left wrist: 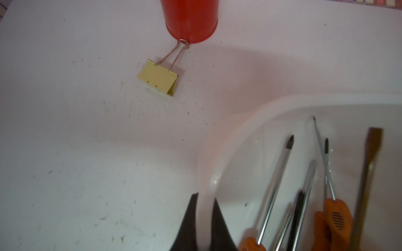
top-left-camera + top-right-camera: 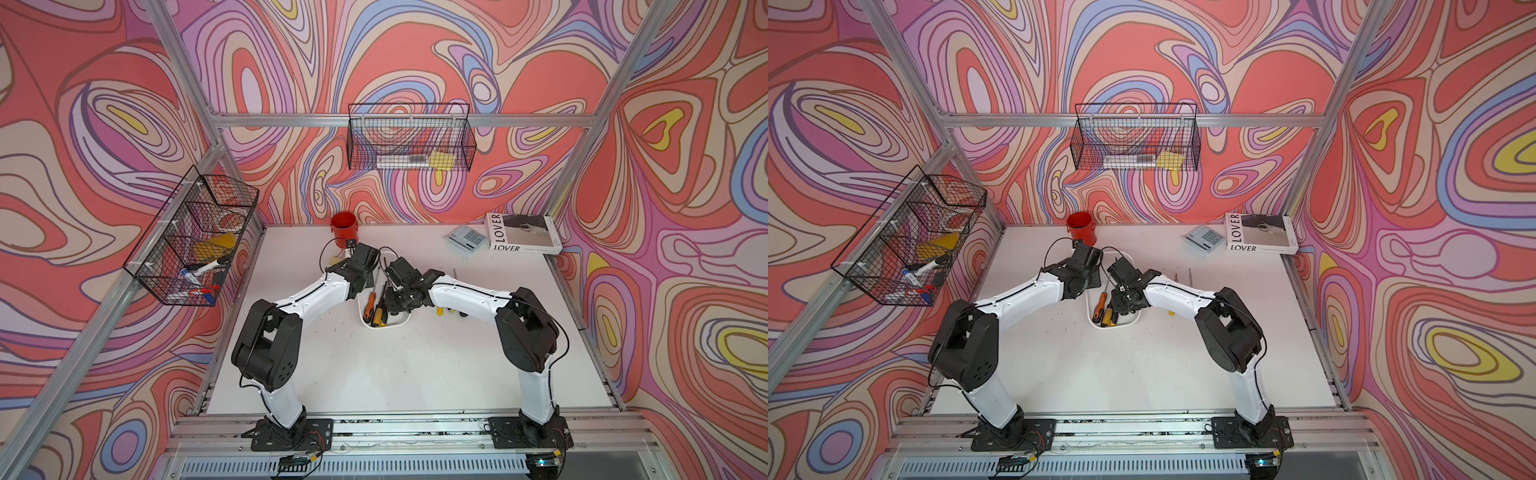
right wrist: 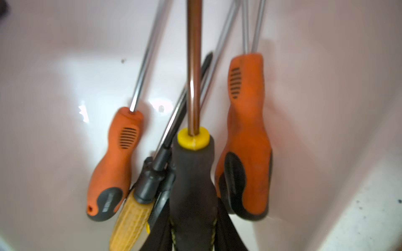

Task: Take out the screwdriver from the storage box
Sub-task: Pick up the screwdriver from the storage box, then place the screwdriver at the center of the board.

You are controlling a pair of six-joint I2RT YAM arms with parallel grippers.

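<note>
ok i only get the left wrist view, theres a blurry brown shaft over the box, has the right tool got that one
Observer: Yes. In the right wrist view the right tool is closed on the black-handled screwdriver, whose handle has a yellow collar.
Operator: whats next to it in there
Observer: A yellow-handled screwdriver lies in the storage box, right beside the held one.
Operator: and the far right of the table
Observer: In both top views a calculator lies beside a book titled LOVER at the far right corner.
</note>
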